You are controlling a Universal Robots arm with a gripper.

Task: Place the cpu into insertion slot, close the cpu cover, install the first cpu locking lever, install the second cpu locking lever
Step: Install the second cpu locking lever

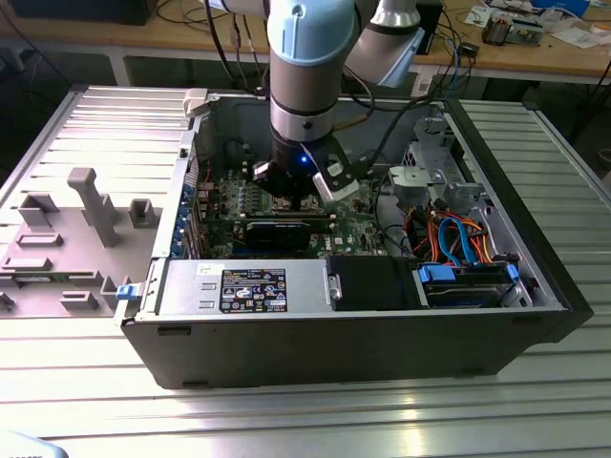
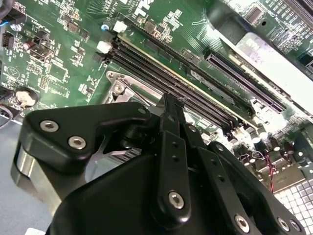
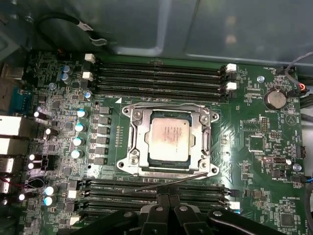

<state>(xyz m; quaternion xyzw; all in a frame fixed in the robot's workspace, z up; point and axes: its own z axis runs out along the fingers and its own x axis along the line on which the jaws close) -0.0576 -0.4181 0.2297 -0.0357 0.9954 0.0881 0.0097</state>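
The cpu [image 3: 169, 139] sits seated in its socket at the centre of the green motherboard [image 3: 254, 122], with the cpu cover [image 3: 205, 142] closed flat around it. The gripper [image 3: 168, 199], fingers pressed together and holding nothing, hovers at 6 o'clock of the socket, beside a thin locking lever [image 3: 171, 181]. Judged step: first lever installation, calling for a press under its catch.
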